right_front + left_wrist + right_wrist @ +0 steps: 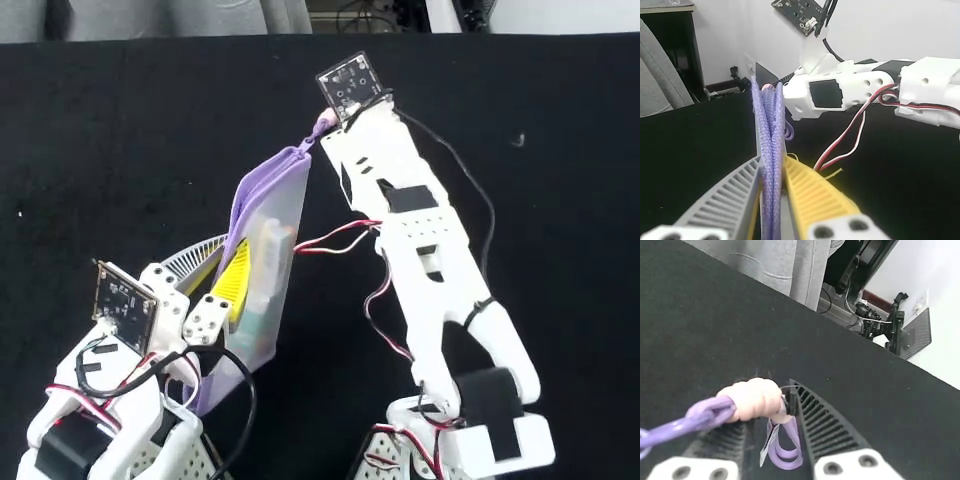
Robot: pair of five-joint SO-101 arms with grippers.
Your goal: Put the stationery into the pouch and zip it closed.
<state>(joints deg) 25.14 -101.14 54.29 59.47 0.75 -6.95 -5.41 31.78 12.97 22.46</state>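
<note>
The pouch (272, 285) has a translucent body and a purple zip edge (262, 178); it is held up off the black table (120, 150), tilted. White stationery (272, 248) shows through its side. My left gripper (228, 258) is shut on the near part of the zip edge (771, 130), which is pinched between the grey finger (732, 192) and the yellow finger (812, 192), my left gripper (772, 162) seen close. At the pouch's far tip my right gripper (325, 128) is shut on the zipper pull (788, 404), beside its pink bead (756, 399) and purple cord (670, 432). The right gripper (772, 405) holds the pull between dark fingers.
The right arm's white body (430, 270) stretches over the table's right half, with red and white wires (335, 238) hanging close to the pouch. Grey fabric (790, 265) and a dark stand with cables (890, 325) lie beyond the table's far edge.
</note>
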